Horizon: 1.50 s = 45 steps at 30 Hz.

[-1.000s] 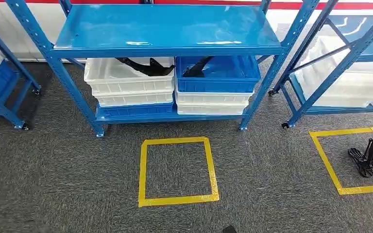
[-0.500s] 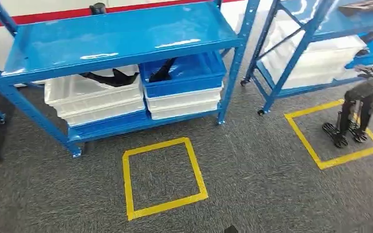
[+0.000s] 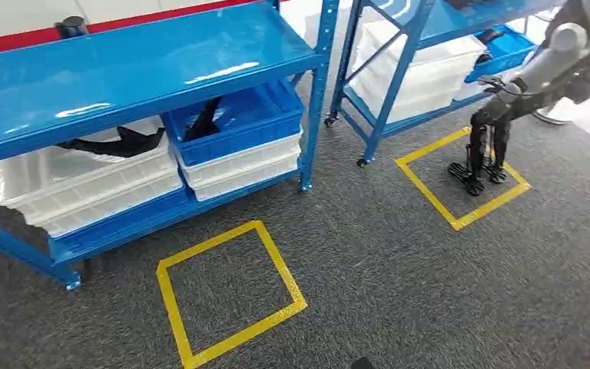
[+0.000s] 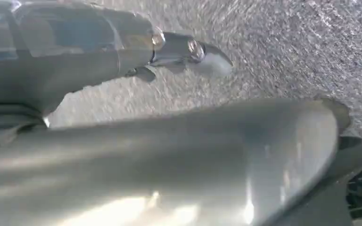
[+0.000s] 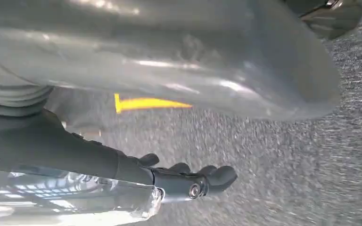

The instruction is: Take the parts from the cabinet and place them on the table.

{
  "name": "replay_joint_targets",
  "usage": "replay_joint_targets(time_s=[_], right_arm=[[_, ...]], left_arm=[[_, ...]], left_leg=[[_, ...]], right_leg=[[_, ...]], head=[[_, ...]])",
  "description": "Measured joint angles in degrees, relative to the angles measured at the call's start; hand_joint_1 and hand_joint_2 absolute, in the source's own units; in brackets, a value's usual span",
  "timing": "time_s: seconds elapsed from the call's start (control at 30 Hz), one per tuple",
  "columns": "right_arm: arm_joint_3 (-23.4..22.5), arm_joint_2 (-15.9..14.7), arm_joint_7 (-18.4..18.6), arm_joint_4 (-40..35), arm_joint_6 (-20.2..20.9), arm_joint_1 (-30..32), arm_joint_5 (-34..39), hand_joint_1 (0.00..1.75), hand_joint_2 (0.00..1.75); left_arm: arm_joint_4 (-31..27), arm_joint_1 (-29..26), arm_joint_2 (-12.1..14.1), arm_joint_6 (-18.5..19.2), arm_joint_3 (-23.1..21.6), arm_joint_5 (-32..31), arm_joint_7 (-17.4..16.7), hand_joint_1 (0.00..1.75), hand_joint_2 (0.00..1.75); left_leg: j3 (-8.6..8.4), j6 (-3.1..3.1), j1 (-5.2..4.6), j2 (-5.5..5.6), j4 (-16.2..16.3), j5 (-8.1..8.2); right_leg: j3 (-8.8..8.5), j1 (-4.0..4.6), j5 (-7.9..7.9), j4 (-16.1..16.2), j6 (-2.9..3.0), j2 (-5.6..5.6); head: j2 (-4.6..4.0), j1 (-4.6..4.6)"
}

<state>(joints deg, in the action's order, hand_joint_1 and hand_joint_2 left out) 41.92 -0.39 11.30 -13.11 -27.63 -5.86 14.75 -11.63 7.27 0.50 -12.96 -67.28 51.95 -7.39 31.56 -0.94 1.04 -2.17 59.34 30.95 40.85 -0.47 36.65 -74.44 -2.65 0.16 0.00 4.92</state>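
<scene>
a blue steel rack (image 3: 134,65) stands on grey carpet (image 3: 399,261) in the head view, its lower shelf carrying stacked crates: a white crate (image 3: 84,173) on the left and a blue crate (image 3: 238,123) atop white ones on the right. a black part (image 3: 115,142) lies in the white crate, and a second black part (image 3: 203,117) leans tilted in the blue crate; both parts are on the rack's lower shelf. a square of yellow tape (image 3: 227,292) marks the carpet in front of the rack. to the right, a second blue rack (image 3: 407,46) holds white bins (image 3: 422,69), and another humanoid robot (image 3: 522,92) stands with its feet inside a second yellow tape square (image 3: 461,181). the left robot hand (image 4: 179,49), seen from its wrist camera above blurred carpet, holds nothing, its fingers extended rather than curled. the right robot hand (image 5: 188,181) also holds nothing, its dark fingers loosely bent over the carpet near a strip of yellow tape (image 5: 151,103).
</scene>
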Motion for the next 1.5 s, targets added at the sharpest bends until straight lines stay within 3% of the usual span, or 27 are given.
replay_joint_targets(time_s=[0.03,0.07,0.13,0.17,0.2,0.23,0.27,0.3,0.33,0.53,0.73,0.77,1.0,1.13,1.27,1.33,1.37,1.4,1.47,1.5], right_arm=[[0.0,0.0,0.0,0.0,0.0,0.2,0.0,0.0,0.0],[0.0,0.0,0.0,0.0,0.0,0.4,0.0,0.0,0.0],[0.0,0.0,0.0,0.0,-0.2,0.7,0.0,0.0,0.0],[0.0,0.0,0.0,0.0,-0.5,0.7,-0.1,0.0,0.0],[0.0,-0.2,0.0,0.0,-0.7,0.7,-0.2,0.0,0.0],[0.0,-0.1,0.0,0.0,-0.9,0.9,-0.3,0.0,0.0],[0.0,-0.1,0.0,0.0,-1.0,0.9,-0.3,0.0,0.0],[0.0,-0.1,0.1,0.1,-1.0,1.0,-0.3,0.0,1.75],[0.0,-0.2,0.1,0.1,-1.0,1.1,-0.4,0.0,1.75],[0.0,-0.2,0.3,0.1,0.8,0.5,-0.2,0.0,1.75],[0.0,-0.2,0.3,0.1,1.7,0.5,0.4,0.0,1.75],[0.0,-0.2,0.3,0.1,1.9,0.4,0.8,0.0,0.0],[0.0,-0.1,-1.2,0.1,3.2,0.4,2.5,0.0,0.0],[0.0,0.0,-1.7,0.1,3.9,0.3,1.6,0.0,0.0],[0.1,0.1,-1.7,0.1,3.9,0.2,1.0,0.0,0.0],[0.1,0.2,-1.8,0.0,3.8,-0.1,0.9,0.0,0.0],[0.2,0.2,-1.8,0.0,3.7,-0.1,0.8,0.0,0.0],[0.2,0.2,-1.8,0.0,3.6,-0.1,0.8,0.0,0.0],[0.5,0.2,-1.8,0.0,3.6,0.1,0.8,0.0,0.0],[0.6,0.2,-1.8,0.0,3.6,0.3,0.8,0.0,0.0]], left_arm=[[0.0,0.0,0.0,0.0,0.0,0.0,0.0,0.0,0.0],[0.0,0.1,0.1,0.0,0.0,0.0,0.0,0.0,0.0],[0.0,0.4,0.0,0.0,0.0,0.0,0.0,0.0,0.0],[0.0,0.5,0.0,0.0,0.0,-0.1,0.0,0.0,0.0],[0.0,0.7,-0.3,0.0,0.0,-0.2,0.0,0.0,0.0],[0.0,0.9,-0.2,-0.1,0.0,-0.2,0.0,0.0,0.0],[0.0,1.0,-0.3,-0.3,0.0,-0.2,-0.2,0.0,0.0],[0.0,1.0,-0.3,-0.6,0.0,-0.4,-1.1,0.0,0.0],[0.0,1.0,-0.4,-0.8,0.0,-0.4,-1.8,0.0,1.75],[0.0,0.9,-0.2,-1.1,0.0,-0.9,-3.3,0.0,1.75],[0.0,0.8,-0.2,-1.5,0.0,-1.2,-3.5,0.0,1.75],[0.0,0.8,-0.2,-1.7,0.0,-1.3,-3.6,0.0,1.75],[0.0,0.8,-0.2,-2.3,0.0,-1.6,-4.4,0.0,1.75],[0.0,0.8,-0.2,-2.3,0.0,-1.6,-4.5,0.0,1.75],[0.0,0.8,-0.1,-2.3,0.0,-1.6,-4.7,0.0,1.75],[0.0,0.9,-0.1,-2.3,0.0,-1.6,-4.7,0.0,1.75],[0.0,1.0,-0.1,-2.3,0.0,-1.6,-4.7,0.0,1.75],[0.0,1.1,-0.1,-2.3,0.0,-1.6,-4.7,0.0,1.75],[0.0,1.1,-0.2,-2.3,0.0,-1.6,-4.7,0.0,1.75],[0.0,1.1,-0.2,-2.3,0.0,-1.6,-4.7,0.0,1.75]], left_leg=[[-0.17,-0.01,-0.12,-0.99,0.0,0.17],[-0.32,-0.02,-0.25,-1.7,0.0,0.34],[-0.85,0.14,-0.6,-2.23,0.0,0.64],[-1.01,0.28,-0.63,-2.54,-0.1,0.75],[-0.82,0.5,-0.78,-2.67,-0.1,0.87],[-0.59,0.8,-0.58,-2.58,-0.1,0.72],[-0.52,0.14,-0.88,-2.19,0.2,1.04],[-0.53,0.26,-0.77,-1.89,0.2,0.87],[-0.55,0.31,-0.74,-1.52,0.1,0.83],[-0.6,1.0,-0.72,-0.08,-0.4,0.4],[-0.62,1.22,-0.71,0.03,-0.6,0.26],[-0.62,1.21,-0.71,0.02,-0.6,0.26],[-0.66,1.18,-0.84,-0.11,-0.5,0.27],[-0.65,0.83,-1.21,-0.24,-0.4,0.38],[-0.47,0.13,-1.68,-0.29,-0.5,0.28],[-1.04,-0.67,-1.07,-0.09,-1.6,-0.46],[-1.22,-0.86,-1.05,0.15,-1.8,-0.6],[-1.2,-1.01,-1.01,0.43,-1.8,-0.67],[-1.26,-1.09,-1.04,1.28,-1.8,-0.67],[-1.3,-1.09,-1.09,1.81,-1.8,-0.67]], right_leg=[[0.39,-0.03,-0.34,-1.0,0.1,-0.18],[-0.37,-0.02,-1.92,0.4,0.34,-0.25],[-4.67,0.3,-6.96,9.0,1.4,-0.44],[-7.08,0.77,-8.88,13.9,2.34,-0.63],[-8.08,0.97,-7.71,15.1,3.11,-0.97],[-8.15,1.13,-7.78,16.1,3.16,-1.16],[-8.19,1.02,-8.33,16.6,1.38,-1.22],[-8.3,0.97,-8.11,16.5,0.56,-1.44],[-8.4,1.05,-7.88,16.5,1.1,-1.72],[-8.44,1.05,-7.64,16.5,1.47,-2.9],[-8.51,1.04,-7.62,16.5,1.56,-3.0],[-8.52,1.04,-7.62,16.5,1.56,-3.0],[-8.6,0.87,-7.66,16.5,1.53,-2.99],[-8.61,0.53,-7.88,16.6,1.21,-2.99],[-8.67,0.1,-8.17,16.8,0.68,-3.07],[-8.74,0.04,-7.8,16.8,0.16,-3.12],[-8.44,-0.05,-6.82,15.6,-0.04,-1.93],[-7.0,-0.08,-4.72,12.2,-0.14,-1.15],[-2.83,-0.15,-0.6,3.1,-0.39,-0.64],[-1.25,-0.15,0.03,-0.1,-0.46,-0.55]], head=[[0.0,0.13],[0.0,0.31],[0.0,0.79],[0.0,0.72],[0.0,0.05],[0.0,-0.01],[0.0,0.35],[0.0,0.2],[0.0,-0.07],[0.0,-0.44],[0.0,-0.57],[0.0,-0.52],[0.0,-0.66],[0.0,-0.9],[0.0,-1.01],[0.0,-1.18],[0.0,-0.98],[0.0,-0.81],[0.0,-0.26],[0.0,-0.09]])
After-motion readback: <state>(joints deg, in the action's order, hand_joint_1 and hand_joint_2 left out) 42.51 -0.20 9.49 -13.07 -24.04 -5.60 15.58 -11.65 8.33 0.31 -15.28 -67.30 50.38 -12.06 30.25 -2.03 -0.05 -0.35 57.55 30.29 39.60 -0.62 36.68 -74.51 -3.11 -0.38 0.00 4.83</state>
